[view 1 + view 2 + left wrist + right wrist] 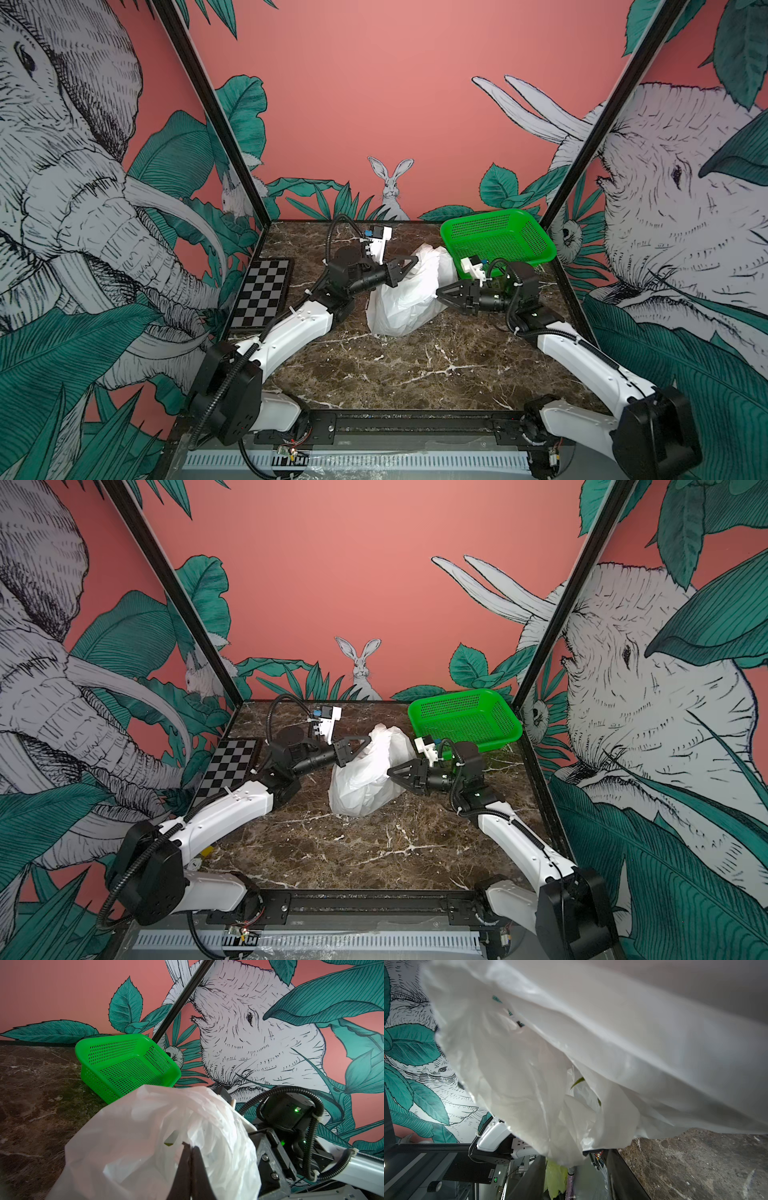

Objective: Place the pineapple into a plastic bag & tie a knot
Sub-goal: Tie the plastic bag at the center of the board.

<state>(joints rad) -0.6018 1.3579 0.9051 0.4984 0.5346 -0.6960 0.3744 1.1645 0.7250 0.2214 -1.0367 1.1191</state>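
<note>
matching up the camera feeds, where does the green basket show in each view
a top view: green basket at the far right corner of the table
a top view: green basket, same far right corner
left wrist: green basket beyond the plastic bag
right wrist: not in it; the plastic bag fills most of the picture
shared landmark: the plastic bag, seen in all four
</note>
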